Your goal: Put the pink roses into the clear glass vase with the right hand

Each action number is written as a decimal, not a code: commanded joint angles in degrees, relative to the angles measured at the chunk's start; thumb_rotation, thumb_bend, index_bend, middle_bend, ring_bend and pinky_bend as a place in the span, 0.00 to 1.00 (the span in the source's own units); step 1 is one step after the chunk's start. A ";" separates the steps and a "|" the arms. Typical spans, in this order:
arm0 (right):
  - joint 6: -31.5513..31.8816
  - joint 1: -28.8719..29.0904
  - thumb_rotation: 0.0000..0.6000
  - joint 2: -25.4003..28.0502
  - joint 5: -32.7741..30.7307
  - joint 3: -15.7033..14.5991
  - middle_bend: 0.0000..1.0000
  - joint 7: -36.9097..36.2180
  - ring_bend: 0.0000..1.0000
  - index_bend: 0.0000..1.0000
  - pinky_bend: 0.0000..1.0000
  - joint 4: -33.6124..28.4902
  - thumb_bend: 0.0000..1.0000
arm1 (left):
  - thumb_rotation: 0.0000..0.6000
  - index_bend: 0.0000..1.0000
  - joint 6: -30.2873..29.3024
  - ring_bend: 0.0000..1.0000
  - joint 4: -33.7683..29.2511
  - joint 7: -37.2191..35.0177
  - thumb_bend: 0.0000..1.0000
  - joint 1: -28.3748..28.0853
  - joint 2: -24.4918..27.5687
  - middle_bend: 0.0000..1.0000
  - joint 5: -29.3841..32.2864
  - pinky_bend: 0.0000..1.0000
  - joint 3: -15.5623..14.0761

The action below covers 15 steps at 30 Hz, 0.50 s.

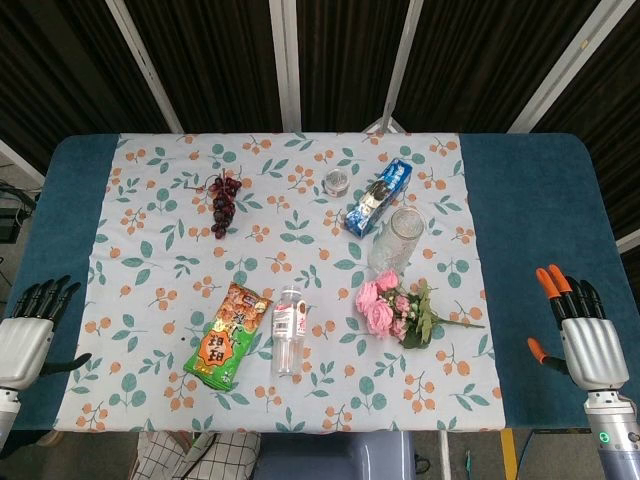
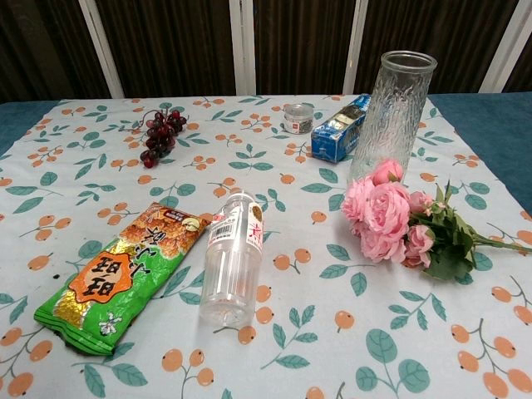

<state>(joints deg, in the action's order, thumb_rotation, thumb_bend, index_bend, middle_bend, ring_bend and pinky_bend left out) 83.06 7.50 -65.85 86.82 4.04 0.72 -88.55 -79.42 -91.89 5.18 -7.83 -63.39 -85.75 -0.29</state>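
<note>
1. Two hands of mine show in the head view only, both low at the near edge of the table (image 1: pixel 530 200) and both holding nothing.
2. My right hand (image 1: pixel 583 335) sits over the blue strip past the right edge of the flowered cloth (image 1: pixel 170 250), back of the hand up, fingers (image 1: pixel 556 285) straight and slightly spread, pointing away from me; the thumb sticks out to the left.
3. My left hand (image 1: pixel 25 335) mirrors it at the far left, fingers apart and pointing up and away, thumb out to the right.
4. Pink roses (image 1: pixel 385 305) lie flat on the cloth well to the left of my right hand, blooms to the left, green stems trailing right toward that hand.
5. Just beyond the roses, further from my right hand, stands the clear glass vase (image 2: pixel 395 112), upright with its mouth up; in the chest view a bloom overlaps its base, so I cannot tell if they touch.
6. Left of the roses lies a plastic bottle (image 2: pixel 233 258) on its side, then a green snack bag (image 2: pixel 116 278).
7. Further away from both hands are a blue packet (image 2: pixel 339 129), a small clear jar and a bunch of dark grapes (image 2: pixel 160 135).
</note>
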 commanded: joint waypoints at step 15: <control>0.16 0.26 1.00 0.82 1.57 -0.44 0.00 -0.56 0.00 0.00 0.00 -4.53 0.30 | 1.00 0.00 0.15 0.00 -0.27 0.01 0.00 0.12 0.23 0.00 1.29 0.00 0.49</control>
<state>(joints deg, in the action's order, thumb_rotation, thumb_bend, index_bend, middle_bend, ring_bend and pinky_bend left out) 83.15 7.70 -65.25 88.08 3.68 0.26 -92.64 -79.29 -92.17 5.27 -7.73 -63.16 -84.55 0.15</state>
